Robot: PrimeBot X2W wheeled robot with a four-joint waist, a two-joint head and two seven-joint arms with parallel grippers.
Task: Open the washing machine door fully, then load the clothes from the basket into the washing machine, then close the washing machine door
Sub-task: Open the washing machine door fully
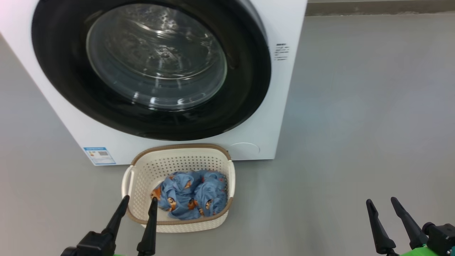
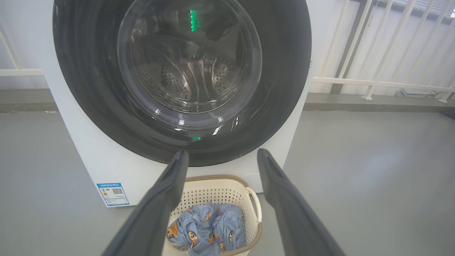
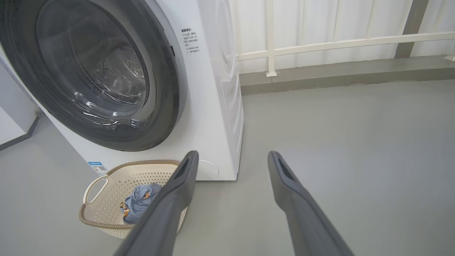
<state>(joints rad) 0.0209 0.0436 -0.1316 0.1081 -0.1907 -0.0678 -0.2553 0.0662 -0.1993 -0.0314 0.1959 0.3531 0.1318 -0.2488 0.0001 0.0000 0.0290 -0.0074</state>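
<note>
Door [image 1: 156, 57] shut, rigid, slick, prob. hook at R rim; clothes [image 1: 192, 195] in basket [image 1: 181, 146] soft, light; L gripper [image 1: 139, 198] & R gripper [image 1: 381, 200] spread, empty.

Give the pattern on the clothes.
Clothes: light blue with small orange-brown cartoon figures; best in the left wrist view.

Smooth grey floor [image 1: 355, 124] bearing a white washing machine [image 1: 282, 106] near its far edge by the wall, with a cream perforated basket [image 1: 170, 163] set down just in front.
</note>
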